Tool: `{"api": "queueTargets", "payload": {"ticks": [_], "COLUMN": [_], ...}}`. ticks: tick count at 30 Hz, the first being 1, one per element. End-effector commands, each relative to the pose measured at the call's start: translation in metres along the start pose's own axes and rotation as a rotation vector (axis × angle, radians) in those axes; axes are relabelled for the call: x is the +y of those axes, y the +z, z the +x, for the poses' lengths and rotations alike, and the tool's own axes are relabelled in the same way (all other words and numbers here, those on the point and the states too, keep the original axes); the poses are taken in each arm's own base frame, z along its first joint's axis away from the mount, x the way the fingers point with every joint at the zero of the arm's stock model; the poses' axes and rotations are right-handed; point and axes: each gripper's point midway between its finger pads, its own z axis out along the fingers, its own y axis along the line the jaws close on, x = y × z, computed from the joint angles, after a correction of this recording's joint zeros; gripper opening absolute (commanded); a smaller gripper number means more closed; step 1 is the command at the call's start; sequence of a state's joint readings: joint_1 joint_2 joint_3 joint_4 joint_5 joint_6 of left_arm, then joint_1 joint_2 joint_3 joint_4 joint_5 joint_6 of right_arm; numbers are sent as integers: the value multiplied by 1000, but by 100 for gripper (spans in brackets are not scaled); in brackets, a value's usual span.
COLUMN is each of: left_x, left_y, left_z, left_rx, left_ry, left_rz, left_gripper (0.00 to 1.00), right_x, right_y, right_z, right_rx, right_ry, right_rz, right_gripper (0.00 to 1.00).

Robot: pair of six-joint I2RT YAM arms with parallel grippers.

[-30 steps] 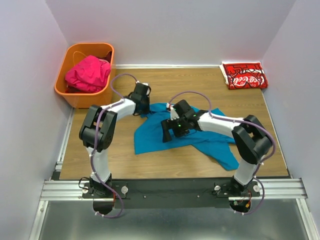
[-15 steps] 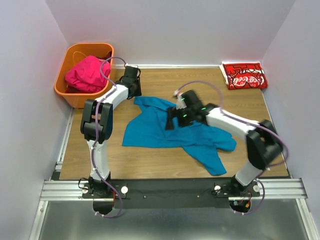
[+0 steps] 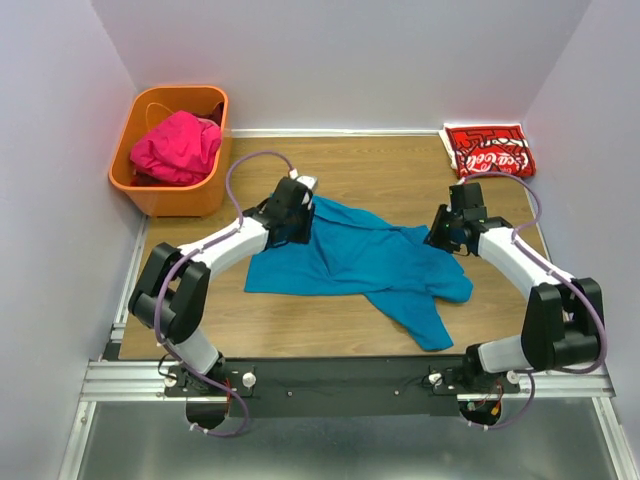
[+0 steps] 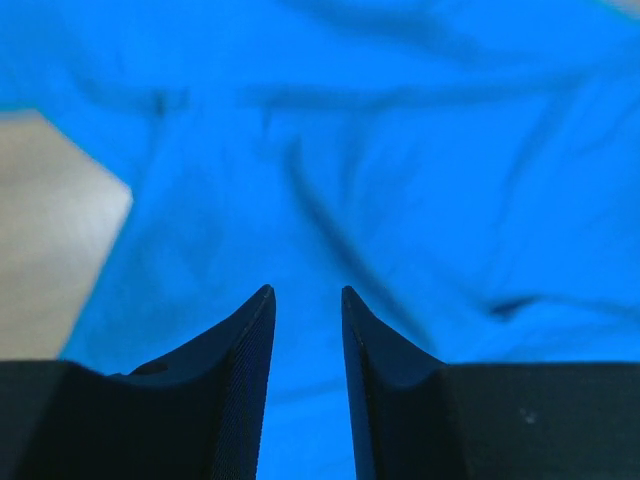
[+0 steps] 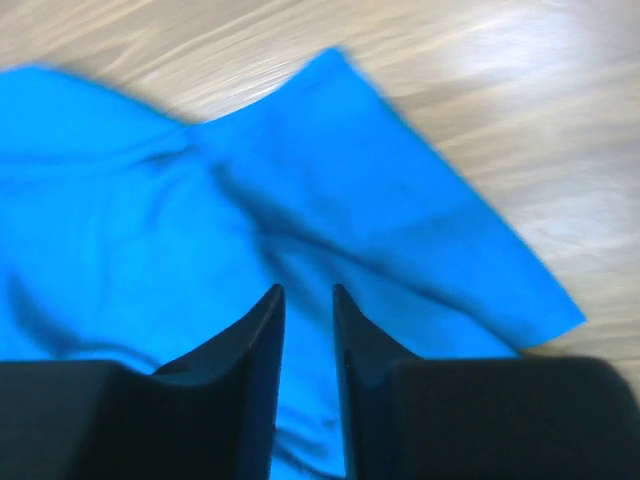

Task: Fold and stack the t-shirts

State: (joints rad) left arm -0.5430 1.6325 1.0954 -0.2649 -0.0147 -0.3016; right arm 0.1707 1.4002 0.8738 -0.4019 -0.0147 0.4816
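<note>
A teal-blue t-shirt lies spread and wrinkled across the middle of the table. My left gripper hovers over its upper left edge, jaws partly open, with only blue cloth beneath the tips. My right gripper is above the shirt's right sleeve, its jaws narrowly open with nothing between them. A folded red t-shirt with white script lies at the far right corner. A magenta-pink t-shirt is bunched in the basket.
The orange plastic basket stands at the far left corner, beside the left wall. Walls close in the table on the left, back and right. Bare wood shows behind the teal shirt and along the near edge.
The left gripper came back from near the basket to the shirt's upper left edge. The right arm swung right from the shirt's centre to the sleeve, and its jaws narrowed.
</note>
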Motion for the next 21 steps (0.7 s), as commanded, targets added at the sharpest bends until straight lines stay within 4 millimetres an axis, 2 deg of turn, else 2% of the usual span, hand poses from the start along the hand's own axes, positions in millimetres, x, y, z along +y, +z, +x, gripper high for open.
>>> {"api": "queueTargets", "payload": {"ticks": [1, 2, 6, 10, 11, 13, 16, 17, 18, 19, 21], "left_x": [6, 7, 11, 9, 7, 8, 12, 14, 18, 21, 28], "left_y": [-2, -3, -4, -4, -5, -5, -6, -6, -5, -5, -6], "left_z": [51, 62, 85, 110, 115, 120, 130, 131, 131, 133, 136], "left_rx": [136, 158, 209, 261, 273, 286, 302, 302, 299, 301, 310], "left_ry": [-26, -27, -39, -61, -67, -78, -101, -105, -119, -127, -139], "left_rz": [20, 20, 18, 45, 58, 56, 43, 41, 33, 28, 17], "left_gripper": [39, 38, 36, 34, 34, 34, 31, 31, 30, 30, 29], "right_x": [-32, -35, -41, -51, -53, -59, -64, -61, -54, -58, -57], "right_y": [12, 18, 36, 57, 61, 74, 99, 106, 112, 128, 146], "right_z": [2, 4, 13, 17, 9, 6, -9, -19, -40, -40, -54], "right_rx": [6, 13, 47, 71, 35, 22, 2, -13, -49, -28, -37], "right_ry": [81, 92, 104, 110, 111, 115, 114, 109, 104, 95, 75], "right_rz": [117, 119, 127, 168, 181, 207, 228, 224, 210, 227, 234], "right_gripper": [27, 23, 20, 12, 9, 9, 9, 9, 9, 9, 9]}}
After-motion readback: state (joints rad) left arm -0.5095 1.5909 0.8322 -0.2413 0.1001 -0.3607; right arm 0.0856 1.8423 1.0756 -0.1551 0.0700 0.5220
